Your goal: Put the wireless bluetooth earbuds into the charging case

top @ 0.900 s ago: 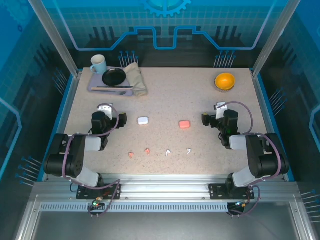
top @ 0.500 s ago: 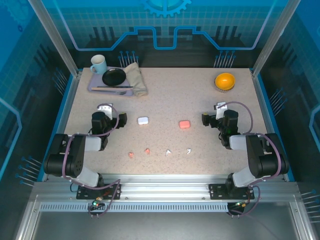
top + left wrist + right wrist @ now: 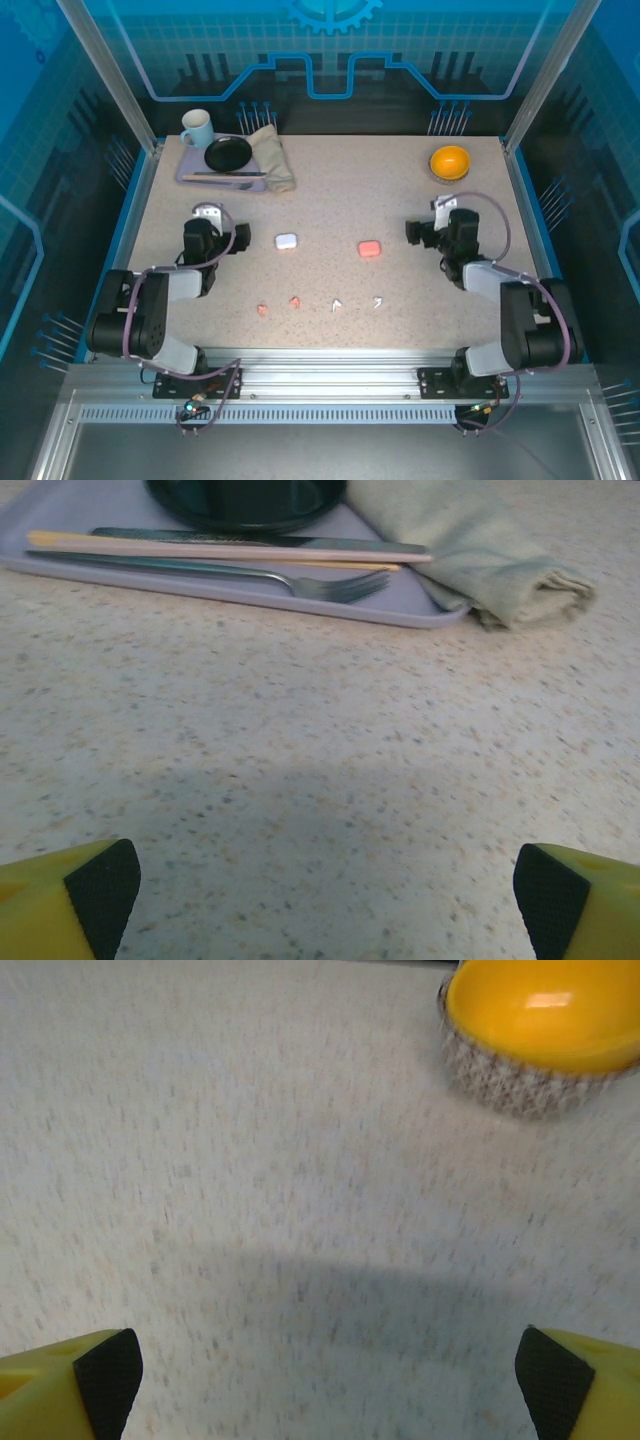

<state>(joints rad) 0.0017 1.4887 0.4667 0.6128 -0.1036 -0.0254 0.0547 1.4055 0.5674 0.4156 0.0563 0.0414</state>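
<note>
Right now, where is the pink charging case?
In the top external view, the pink case lies mid-table, between the white case on its left and the right gripper on its right; a white earbud lies closer to the near edge.

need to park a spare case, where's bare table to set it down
Widest bare stretch: far middle, between the tray and the yellow bowl, beyond the white case and pink case. Crowded: the near row of four earbuds.

The table (image 3: 330, 200) is lit evenly from above, soft shadows are thrown below both wrist cameras, and the right wrist view is smeared throughout
</note>
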